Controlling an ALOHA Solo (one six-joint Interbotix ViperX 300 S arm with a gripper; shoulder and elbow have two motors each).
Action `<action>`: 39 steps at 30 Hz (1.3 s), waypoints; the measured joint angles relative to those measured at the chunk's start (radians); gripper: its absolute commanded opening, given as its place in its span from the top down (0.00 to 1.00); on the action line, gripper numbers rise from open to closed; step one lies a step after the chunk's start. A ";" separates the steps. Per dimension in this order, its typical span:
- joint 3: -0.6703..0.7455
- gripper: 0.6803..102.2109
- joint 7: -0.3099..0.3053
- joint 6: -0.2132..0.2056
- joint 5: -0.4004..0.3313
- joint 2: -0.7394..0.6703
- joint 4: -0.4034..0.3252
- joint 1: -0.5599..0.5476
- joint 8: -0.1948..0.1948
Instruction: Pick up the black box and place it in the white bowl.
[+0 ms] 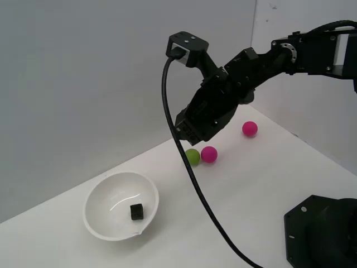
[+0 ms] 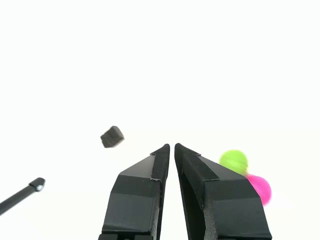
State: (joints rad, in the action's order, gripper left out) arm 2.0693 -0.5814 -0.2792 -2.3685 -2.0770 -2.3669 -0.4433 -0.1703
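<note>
**A:** What's hard to make out here?

**B:** In the wrist view the glare washes out nearly everything. The white bowl [image 1: 121, 205] can't be traced there at all; only the black box [image 2: 112, 136] shows, a small dark cube seeming to float in white. The green ball [image 2: 233, 161] and a pink ball [image 2: 260, 188] are partly hidden behind one finger. In the exterior view the arm's base [image 1: 322, 231] is cut off at the corner.

**B:** The claw?

**A:** The gripper [image 2: 172, 146] is clenched, its fingertips nearly touching, with nothing between them. In the exterior view it hangs in the air [image 1: 192, 131], above the table and clear of the bowl.

**B:** And the box?

**A:** Inside the bowl's hollow [image 1: 136, 211], resting on the bottom.

**B:** What else is around?

**A:** The green ball [image 1: 192, 157] and the pink one [image 1: 209, 154] touch, just under the gripper. A second pink ball [image 1: 250, 129] lies apart, toward the exterior view's right. A black cable [image 1: 189, 167] loops down across the front.

**A:** Surface?

**B:** A plain white table [image 1: 256, 184] against a pale grey wall [image 1: 83, 84].
</note>
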 measured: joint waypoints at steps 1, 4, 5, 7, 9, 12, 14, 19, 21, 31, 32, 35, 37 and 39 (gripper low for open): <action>0.018 0.98 -0.002 0.000 -0.015 -0.020 -0.014 0.017 -0.002; 0.075 0.98 0.000 0.014 -0.052 -0.074 -0.051 0.063 -0.028; 0.095 0.98 0.000 0.015 -0.069 -0.094 -0.067 0.074 -0.041; 0.127 0.98 -0.002 0.015 -0.101 -0.126 -0.097 0.101 -0.052; 0.152 0.98 0.000 0.017 -0.124 -0.149 -0.124 0.140 -0.069; 0.193 0.98 -0.012 0.017 -0.161 -0.190 -0.161 0.184 -0.072; 0.213 0.98 -0.014 0.017 -0.178 -0.209 -0.178 0.196 -0.071; 0.273 0.98 -0.003 0.018 -0.230 -0.272 -0.230 0.224 -0.087; 0.298 0.98 -0.003 0.017 -0.242 -0.296 -0.247 0.247 -0.089; 0.405 0.98 0.025 0.018 -0.325 -0.397 -0.327 0.287 -0.097; 0.407 0.98 0.028 0.017 -0.328 -0.400 -0.330 0.287 -0.103; 0.425 0.98 0.031 0.018 -0.342 -0.419 -0.342 0.295 -0.120; 0.426 0.98 0.032 0.018 -0.348 -0.422 -0.348 0.304 -0.130; 0.426 0.98 0.032 0.018 -0.360 -0.423 -0.364 0.305 -0.138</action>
State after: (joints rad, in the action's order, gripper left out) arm 2.4958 -0.5492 -0.2608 -2.7290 -2.5004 -2.7305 -0.1381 -0.3083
